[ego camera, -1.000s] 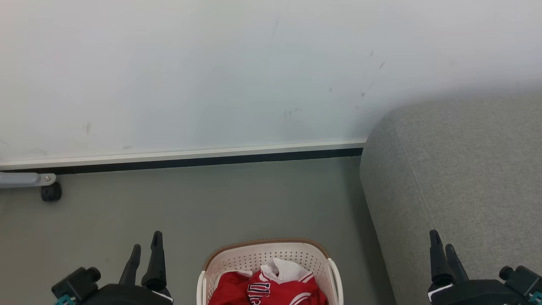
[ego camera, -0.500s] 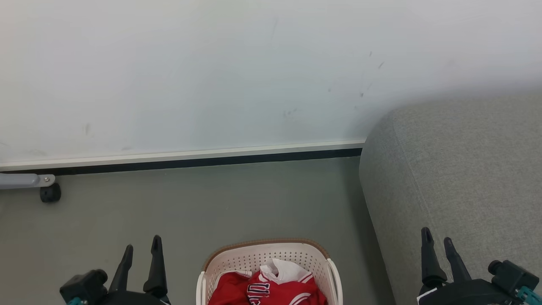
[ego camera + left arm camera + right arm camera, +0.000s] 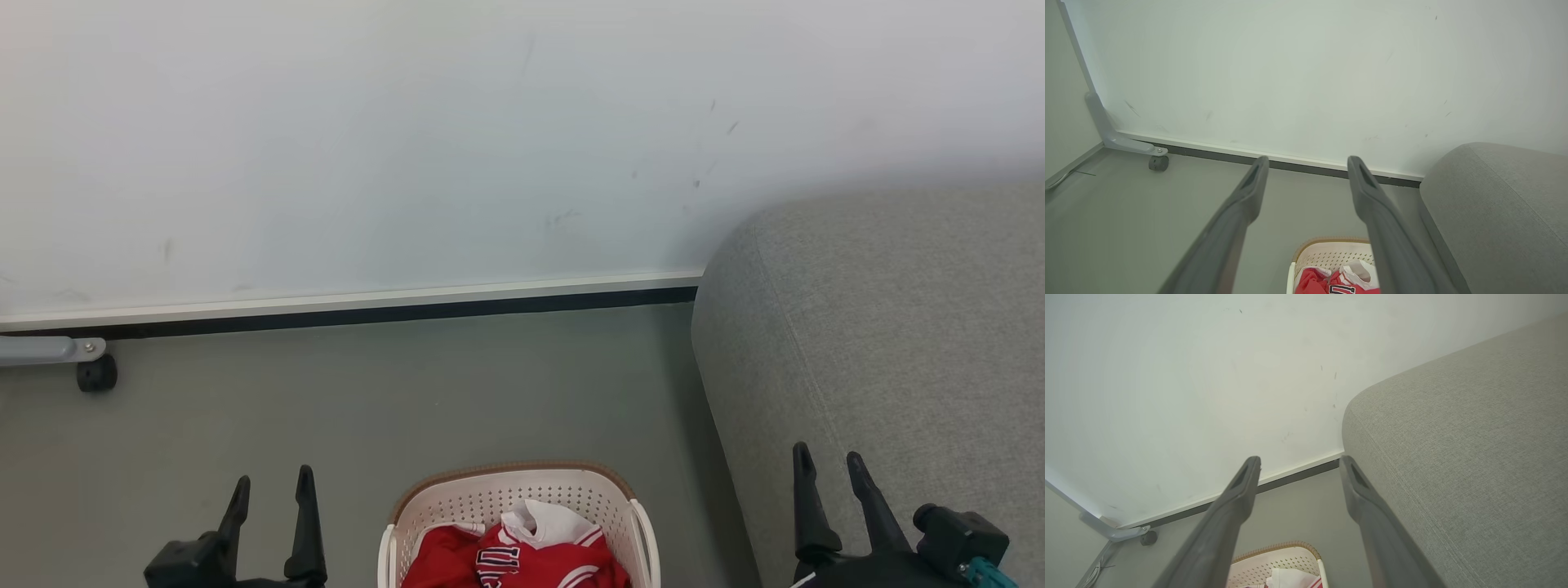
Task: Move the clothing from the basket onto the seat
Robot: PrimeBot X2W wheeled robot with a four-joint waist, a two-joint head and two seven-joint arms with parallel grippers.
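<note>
Wide open and empty, the left pincer [image 3: 271, 480] and right pincer [image 3: 827, 456] hang either side of the laundry basket [image 3: 506, 471], poised to dip for the red sports clothing [image 3: 531, 559] bunched inside, grey sofa [image 3: 882, 327] just beside for a short carry.

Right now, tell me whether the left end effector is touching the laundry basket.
Apart. The head view shows a strip of bare grey floor between the open left end effector and the laundry basket rim.
</note>
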